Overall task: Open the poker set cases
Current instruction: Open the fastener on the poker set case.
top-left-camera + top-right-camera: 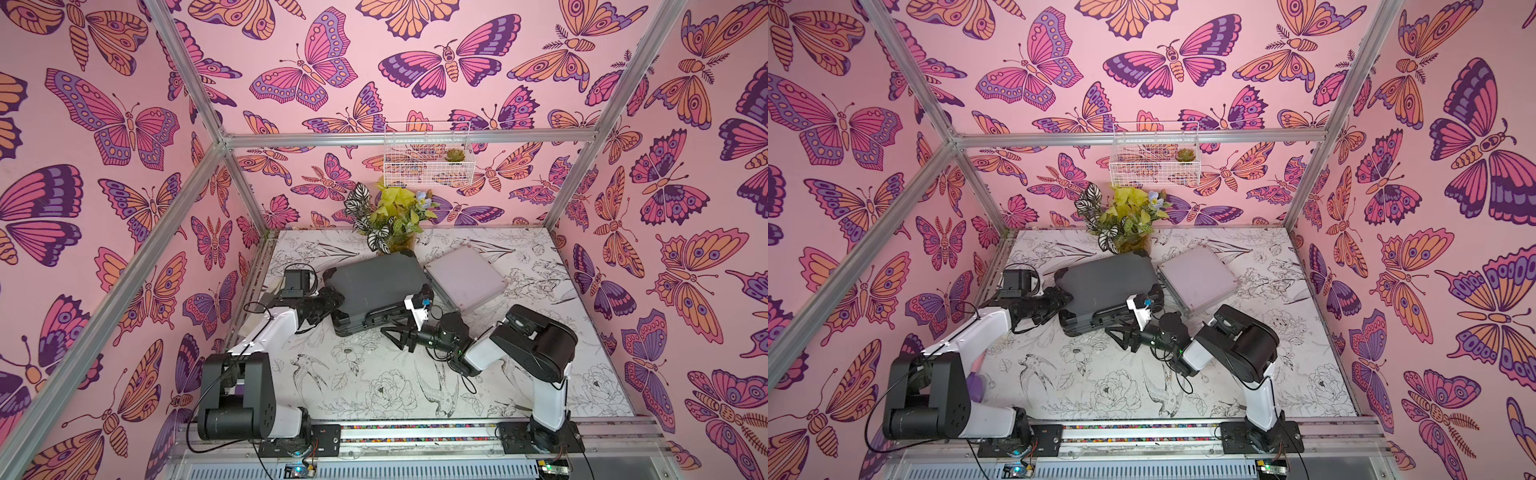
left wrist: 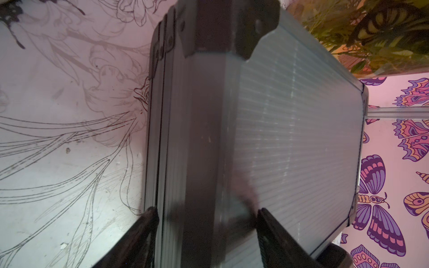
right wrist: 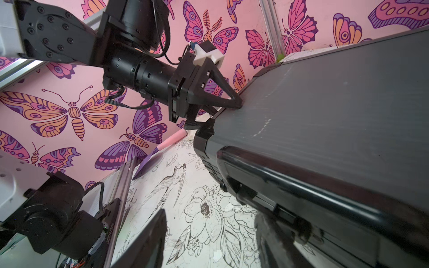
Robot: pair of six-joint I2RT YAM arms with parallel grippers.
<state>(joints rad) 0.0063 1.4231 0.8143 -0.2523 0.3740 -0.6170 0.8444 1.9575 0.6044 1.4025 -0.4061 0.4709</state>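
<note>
The dark grey ribbed case [image 1: 376,282] lies shut in the middle of the table in both top views, with the silvery-pink case [image 1: 465,276] shut beside its right edge. My left gripper [image 1: 336,298] clamps the grey case's left edge. In the left wrist view my left gripper [image 2: 206,213] has one finger on the ribbed lid [image 2: 290,139] and the other against the underside. My right gripper [image 1: 395,334] stands open low in front of the grey case. In the right wrist view my right gripper [image 3: 209,232] has only table between its fingers, one finger close under the black handle [image 3: 301,181].
A potted plant [image 1: 390,216] stands just behind the grey case at the back wall, under a white wire basket [image 1: 428,158]. A pink and purple tool [image 1: 976,374] lies by the table's left edge. Walls close in three sides, and a rail [image 1: 415,432] runs along the front.
</note>
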